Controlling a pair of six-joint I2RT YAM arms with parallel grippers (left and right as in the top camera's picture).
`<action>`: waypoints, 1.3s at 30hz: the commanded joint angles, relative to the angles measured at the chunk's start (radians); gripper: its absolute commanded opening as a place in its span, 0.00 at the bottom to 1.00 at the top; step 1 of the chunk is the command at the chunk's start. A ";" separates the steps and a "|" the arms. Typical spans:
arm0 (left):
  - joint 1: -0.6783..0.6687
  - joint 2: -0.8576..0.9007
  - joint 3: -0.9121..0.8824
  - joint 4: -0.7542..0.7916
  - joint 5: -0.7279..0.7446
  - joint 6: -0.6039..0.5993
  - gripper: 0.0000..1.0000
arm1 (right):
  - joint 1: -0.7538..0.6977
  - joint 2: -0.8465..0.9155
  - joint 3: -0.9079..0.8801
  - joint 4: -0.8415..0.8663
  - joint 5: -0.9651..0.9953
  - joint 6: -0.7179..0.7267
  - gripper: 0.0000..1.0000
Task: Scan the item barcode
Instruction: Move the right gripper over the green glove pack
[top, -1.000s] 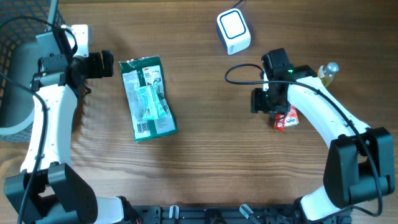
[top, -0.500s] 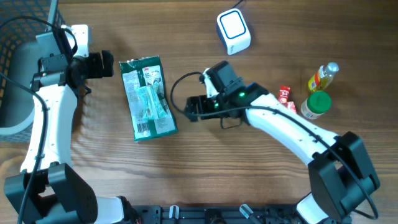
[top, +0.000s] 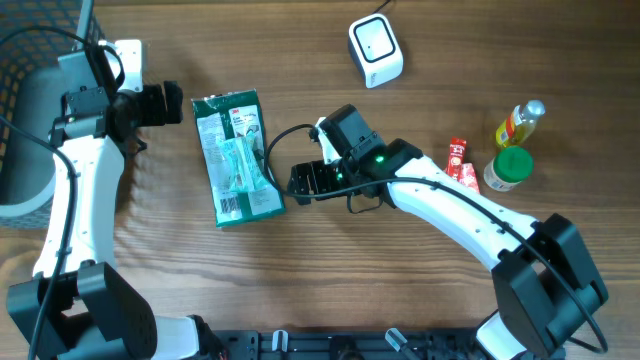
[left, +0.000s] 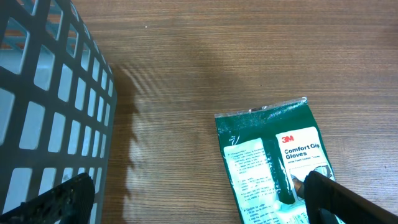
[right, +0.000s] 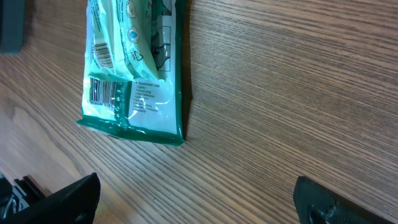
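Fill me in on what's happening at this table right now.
Two robot arms are set around a green pack of gloves lying flat on the wooden table. The right gripper hovers open beside the pack's lower right edge, near the end with the barcode, with nothing between its fingers. The left gripper sits open by the pack's top left corner. Nothing is held, and the small white box at the far edge, probably the scanner, stands apart.

basket (top: 20, 55), red packet (top: 459, 160), bottle (top: 520, 123), green-capped jar (top: 510, 168)
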 joint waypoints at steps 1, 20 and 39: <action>0.003 -0.013 0.013 0.000 0.012 0.012 1.00 | -0.003 0.008 -0.004 0.004 -0.013 0.007 1.00; 0.003 -0.013 0.013 0.000 0.012 0.012 1.00 | -0.003 0.008 -0.004 0.110 -0.012 0.008 1.00; 0.003 -0.013 0.013 0.000 0.012 0.013 1.00 | 0.032 0.053 0.330 0.031 0.139 -0.015 0.62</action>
